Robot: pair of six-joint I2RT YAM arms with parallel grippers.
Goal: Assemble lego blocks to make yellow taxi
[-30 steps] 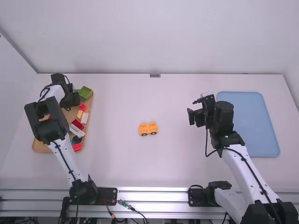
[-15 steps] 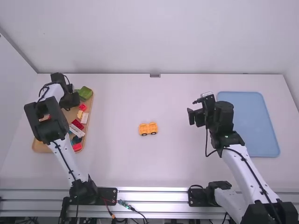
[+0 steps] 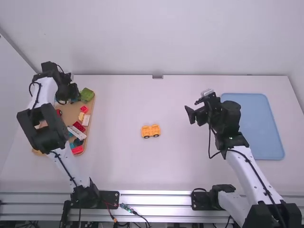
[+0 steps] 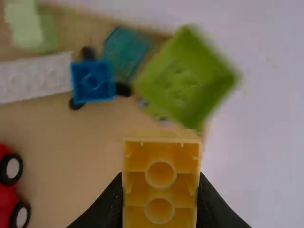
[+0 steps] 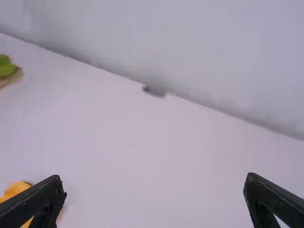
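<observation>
My left gripper (image 3: 69, 97) is over the far end of the wooden tray. In the left wrist view the left gripper (image 4: 160, 190) is shut on a yellow block (image 4: 161, 166), whose hollow underside with two round tubes faces the camera. The yellow car base (image 3: 150, 131) with dark wheels stands alone at the middle of the table. Right of it and farther back, my right gripper (image 3: 191, 114) is held up, and in the right wrist view the right gripper (image 5: 154, 194) has its fingers wide apart with nothing between them.
The wooden tray (image 3: 70, 115) at the left holds a green block (image 3: 87, 95), a red block (image 3: 77, 150), a white block (image 3: 86, 120) and several others. In the left wrist view a red wheeled piece (image 4: 7, 190) lies on it. A blue tray (image 3: 259, 128) lies at the right.
The left gripper has shifted and turned slightly, uncovering more of the tray's middle. My right gripper has tilted and moved a little to the left. The yellow car base stays put.
</observation>
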